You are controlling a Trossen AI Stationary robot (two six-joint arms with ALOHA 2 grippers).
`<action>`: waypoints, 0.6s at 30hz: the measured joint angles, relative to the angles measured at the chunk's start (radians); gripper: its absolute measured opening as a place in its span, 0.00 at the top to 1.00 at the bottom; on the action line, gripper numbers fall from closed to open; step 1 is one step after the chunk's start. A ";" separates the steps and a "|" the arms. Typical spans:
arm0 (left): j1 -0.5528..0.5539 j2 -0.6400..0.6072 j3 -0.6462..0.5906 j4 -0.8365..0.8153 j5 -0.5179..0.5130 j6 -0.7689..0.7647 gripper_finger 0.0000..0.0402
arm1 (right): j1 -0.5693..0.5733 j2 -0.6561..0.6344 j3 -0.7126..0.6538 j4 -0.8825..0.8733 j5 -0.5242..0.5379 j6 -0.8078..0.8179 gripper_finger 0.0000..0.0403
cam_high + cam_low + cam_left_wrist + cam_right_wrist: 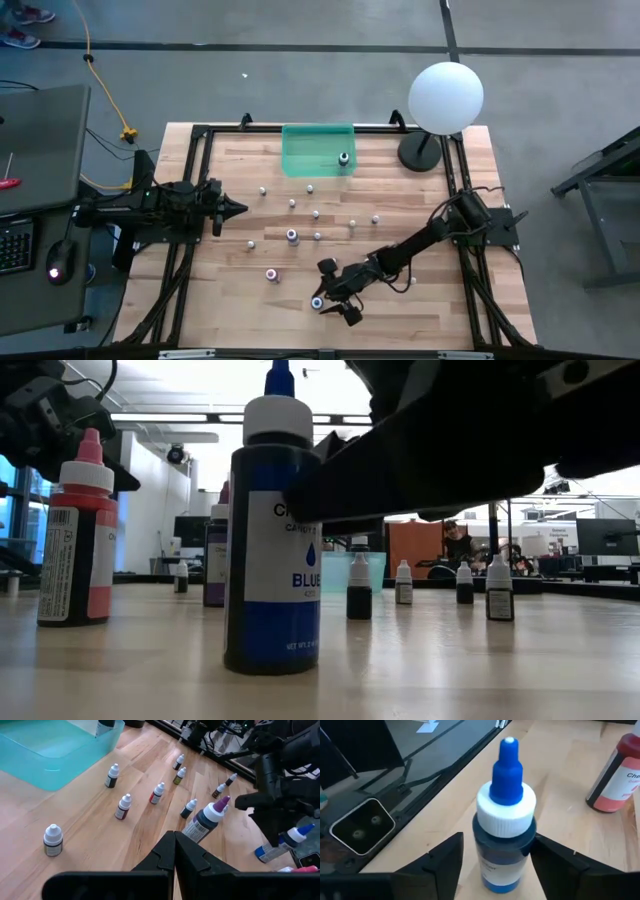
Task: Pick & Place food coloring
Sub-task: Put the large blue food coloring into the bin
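- The blue bottle [504,815] stands upright on the desk [420,310] near its front edge, its long axis vertical and its blue nozzle pointing up.
- The right tool [335,300] sits around it: in the right wrist view the two fingers [442,857] flank the bottle's body, one on each side, with a sliver of gap on each side, so the jaws look open and not yet pressing on it.
- In the low view the dark arm comes level across to the bottle's shoulder; I cannot tell from there whether a finger touches it.
- The relation that matters: the bottle lies straight between the right tool's fingers, so a plain squeeze across its body should take it, I judge, with no further reach.
- A red bottle [615,775] stands just beside the blue one, apart from it.
- The green tray [312,150] lies at the far side of the desk, well apart from the blue bottle, with one large bottle [343,158] already in it.
- Small bottles [316,214] stand scattered between tray and tool.
- The left tool [230,209] waits at the left side with its fingers closed together, holding nothing, and is farther from the blue bottle than the right one.
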 joint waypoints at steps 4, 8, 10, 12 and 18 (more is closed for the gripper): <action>0.000 0.000 0.000 0.000 0.000 0.000 1.00 | 0.002 0.000 0.000 0.004 0.000 0.005 0.53; 0.000 0.000 0.000 0.000 0.000 0.000 1.00 | 0.002 0.000 0.002 0.018 0.000 0.031 0.57; 0.000 0.000 0.000 0.000 0.000 0.000 1.00 | 0.002 0.000 0.002 0.021 0.000 0.042 0.58; 0.000 0.000 0.000 0.000 0.000 0.000 1.00 | 0.002 0.000 0.002 0.023 0.000 0.042 0.59; 0.000 0.000 0.000 0.000 0.000 0.000 1.00 | 0.002 -0.010 0.002 0.025 0.000 0.041 0.61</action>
